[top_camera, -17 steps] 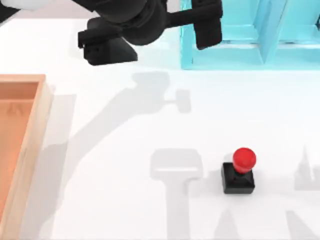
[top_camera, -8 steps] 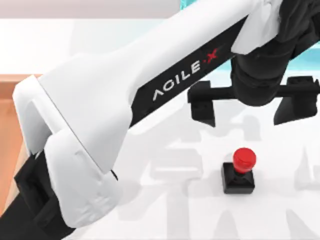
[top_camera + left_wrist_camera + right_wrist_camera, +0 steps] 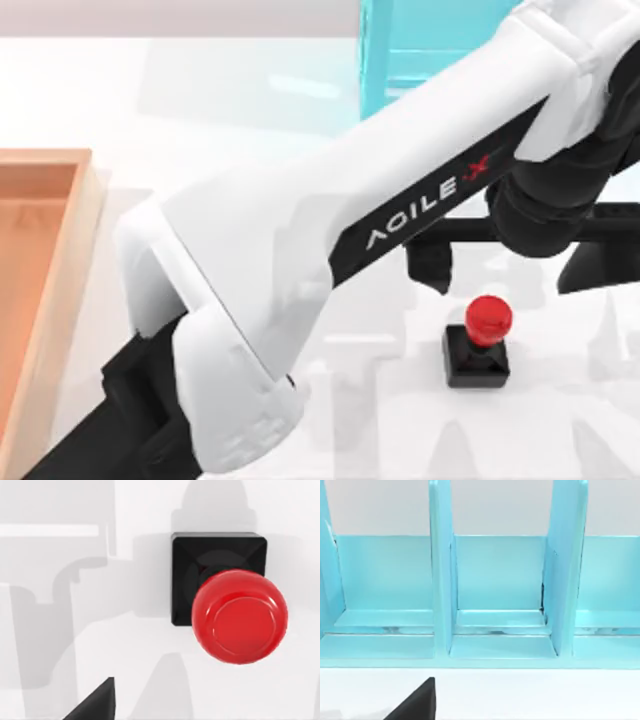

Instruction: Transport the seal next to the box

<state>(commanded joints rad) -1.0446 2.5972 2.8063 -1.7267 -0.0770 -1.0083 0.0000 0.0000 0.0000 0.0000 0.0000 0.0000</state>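
Item: left arm, white casing with black side panel. Lettering: "AGILE·X", white capitals, final "X" apparently red, running diagonally along the panel. No other legible text.

Arm is chunky white shells over black joints, black stripe reading AGILE·X with a red X.

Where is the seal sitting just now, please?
In the top view the seal stands on the table's right part, just below the open left gripper.
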